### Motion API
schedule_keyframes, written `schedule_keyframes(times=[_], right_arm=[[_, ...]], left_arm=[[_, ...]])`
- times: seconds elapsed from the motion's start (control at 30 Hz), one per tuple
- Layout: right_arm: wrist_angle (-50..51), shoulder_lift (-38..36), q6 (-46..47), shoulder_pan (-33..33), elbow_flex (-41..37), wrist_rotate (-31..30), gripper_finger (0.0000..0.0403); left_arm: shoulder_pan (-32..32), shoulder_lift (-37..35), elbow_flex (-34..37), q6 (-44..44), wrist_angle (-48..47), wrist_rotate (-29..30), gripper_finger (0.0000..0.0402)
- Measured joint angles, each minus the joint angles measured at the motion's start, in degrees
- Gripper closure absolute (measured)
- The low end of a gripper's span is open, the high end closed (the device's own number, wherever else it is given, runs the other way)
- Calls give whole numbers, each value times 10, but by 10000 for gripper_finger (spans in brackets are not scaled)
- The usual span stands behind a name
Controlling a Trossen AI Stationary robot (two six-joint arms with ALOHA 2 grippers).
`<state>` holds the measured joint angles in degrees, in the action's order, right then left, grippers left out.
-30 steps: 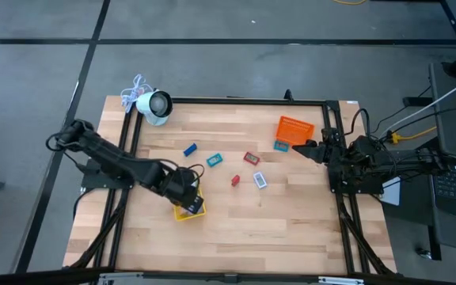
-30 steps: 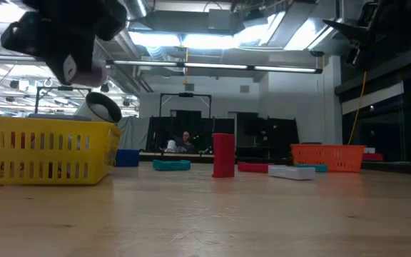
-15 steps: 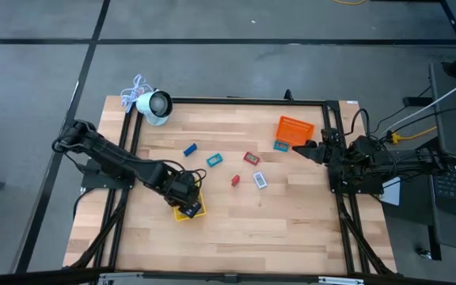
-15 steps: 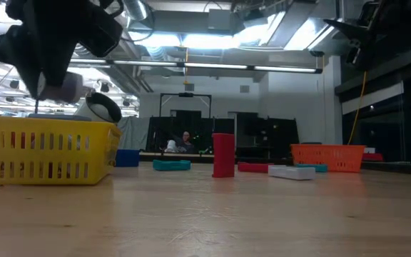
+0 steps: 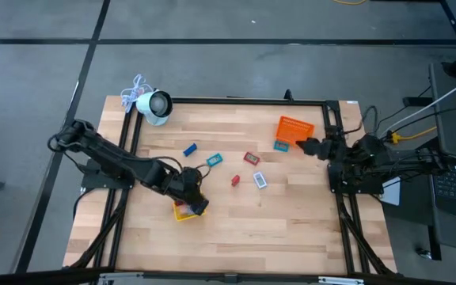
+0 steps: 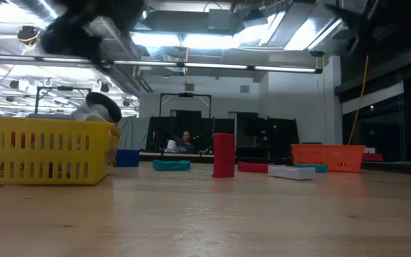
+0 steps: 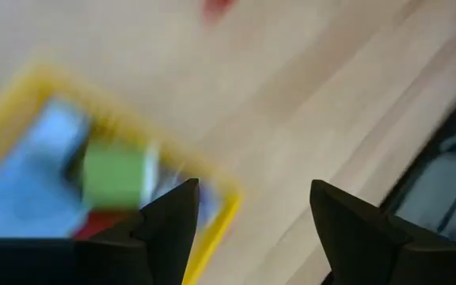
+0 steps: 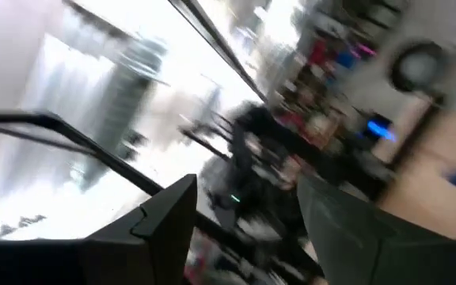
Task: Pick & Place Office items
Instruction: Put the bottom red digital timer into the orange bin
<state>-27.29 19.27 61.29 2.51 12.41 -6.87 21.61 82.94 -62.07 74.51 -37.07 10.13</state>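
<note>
The yellow tray [image 5: 182,211] [image 6: 45,153] sits near the table's middle-left and holds blue, green [image 7: 117,176] and red pieces. My left gripper [image 5: 193,198] [image 7: 252,214] hangs open and empty just above the tray's right end. On the bare table lie a blue piece [image 5: 189,150], a teal one [image 5: 214,160], a red one [image 5: 251,158], a small upright red one [image 5: 235,180] [image 6: 222,154], a whitish one [image 5: 260,180] and a light blue one [image 5: 281,145]. My right gripper [image 5: 309,146] [image 8: 248,214] is open and empty beside the orange tray [image 5: 295,128].
A white round device with a cord [image 5: 155,105] lies at the far left corner. The orange tray [image 6: 327,157] stands at the far right. The black frame rails [image 5: 335,190] run along the table's edges. Bare wood lies along the near side.
My left gripper dipped toward the yellow tray, then rose and swung slightly toward the table's right. My right gripper has shifted a little toward the far edge and tipped, its wrist view now smeared by the motion. The pieces on the table have stayed put.
</note>
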Motion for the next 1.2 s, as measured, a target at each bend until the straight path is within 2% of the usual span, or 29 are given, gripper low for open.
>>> schedule_keyframes(times=[0.1,0.2,0.33,0.4,0.5,0.67,0.73,0.93,1.07,1.2], right_arm=[[-35,40,-25,0,29,-11,176],[6,108,-84,-5,102,-2,176],[230,242,-207,-17,240,12,176],[329,309,-284,-31,314,53,176],[465,402,-388,-57,411,128,176],[599,530,-523,-94,532,236,176],[633,572,-573,-97,563,240,176],[666,670,-738,-79,639,193,176],[693,723,-755,-57,688,186,176],[717,771,-759,-37,702,187,176]], left_arm=[[-9,-27,-11,-39,64,101,169],[-27,-67,-13,-90,143,196,172],[-60,-114,-13,-155,198,262,174],[-78,-135,-13,-172,199,281,176],[-103,-158,-13,-194,201,297,180],[-135,-170,-13,-208,197,297,185],[-144,-169,-13,-212,181,290,185],[-167,-153,-12,-196,132,239,186],[-168,-153,-13,-210,125,236,186],[-168,-186,-13,-222,92,277,186]])
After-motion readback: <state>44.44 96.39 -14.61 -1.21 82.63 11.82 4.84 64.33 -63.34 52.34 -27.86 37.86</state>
